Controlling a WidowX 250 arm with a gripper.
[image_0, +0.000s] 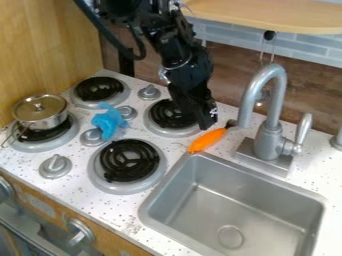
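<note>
Camera view: the black gripper (207, 124) hangs down near the centre of the frame, at the right edge of the upper middle burner (175, 114); whether it is spread or pressed together cannot be told, and no item is seen pinched in it. Nearest to it is an orange item (207, 139) with a dark end, lying aslant on the white counter (175, 145) just right of centre; contact between the two cannot be confirmed. The item's lower end lies beside the upper left corner of the sink (231, 200), so a push from above or a badly centred grasp could, in my judgement, roll or tip it over the rim. Its tapered, apparently smooth shape would add to that risk. The faucet (267, 131) stands close by on the right; a sideways swing of the arm could strike its spout. Descending too far could press the gripper against the counter or catch it on the raised burner edge. At left of centre, a soft-looking blue item (108, 120) lies among the knobs, where its folds could snag. At the left edge, the lidded pot (40, 111) sits on a burner with a thin handle projecting, liable to be hooked by a wide sweep.
</note>
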